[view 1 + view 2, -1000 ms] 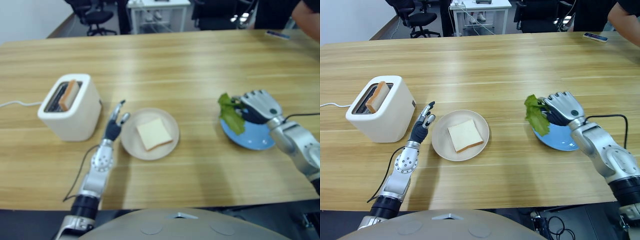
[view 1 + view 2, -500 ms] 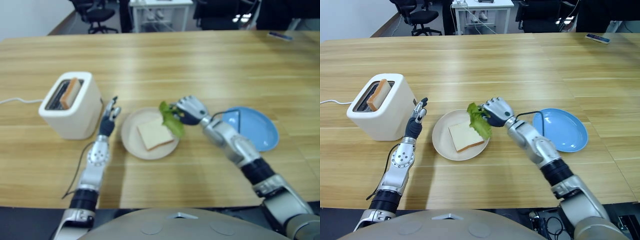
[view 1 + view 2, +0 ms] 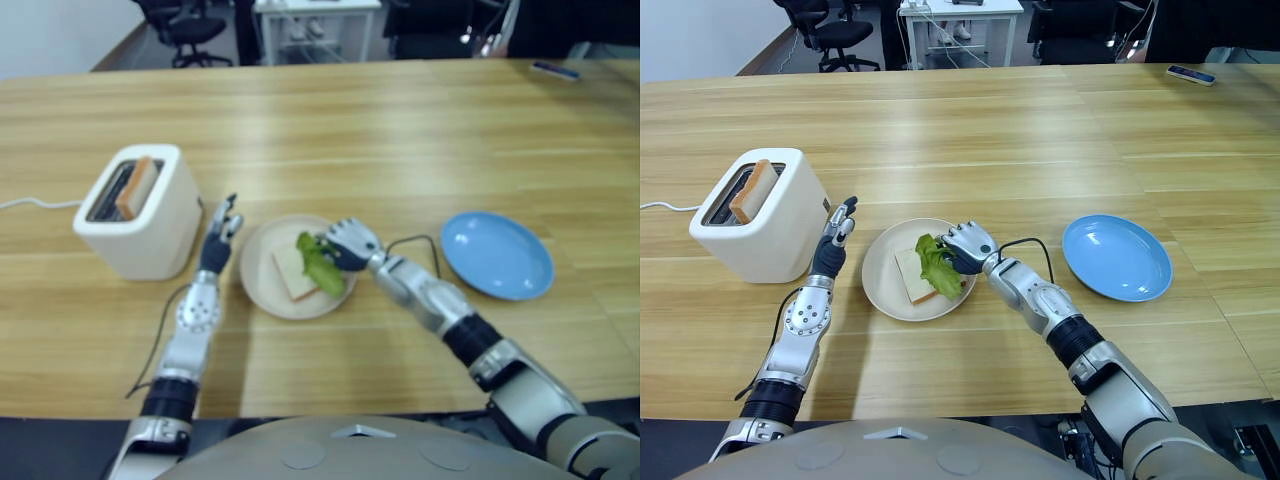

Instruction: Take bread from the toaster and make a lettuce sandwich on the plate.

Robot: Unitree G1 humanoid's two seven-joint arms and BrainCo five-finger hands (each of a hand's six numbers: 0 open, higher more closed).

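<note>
A white toaster [image 3: 748,218] stands at the left with one bread slice [image 3: 752,190] sticking up from a slot. A beige plate [image 3: 885,293] lies in front of me with a white bread slice [image 3: 908,283] on it. My right hand [image 3: 970,246] is shut on a green lettuce leaf [image 3: 936,266], which hangs over the bread on the plate. My left hand [image 3: 832,249] is open, fingers pointing away from me, between the toaster and the plate, holding nothing.
An empty blue plate [image 3: 1116,257] lies to the right of the beige one. A black cable [image 3: 1030,248] loops on the table by my right forearm. The toaster's white cord [image 3: 662,209] runs off to the left. A small dark object [image 3: 1192,73] lies at the far right.
My right hand carried the lettuce leaf from the blue plate leftward to the beige plate and now holds it low over the bread. The left hand barely moved.
</note>
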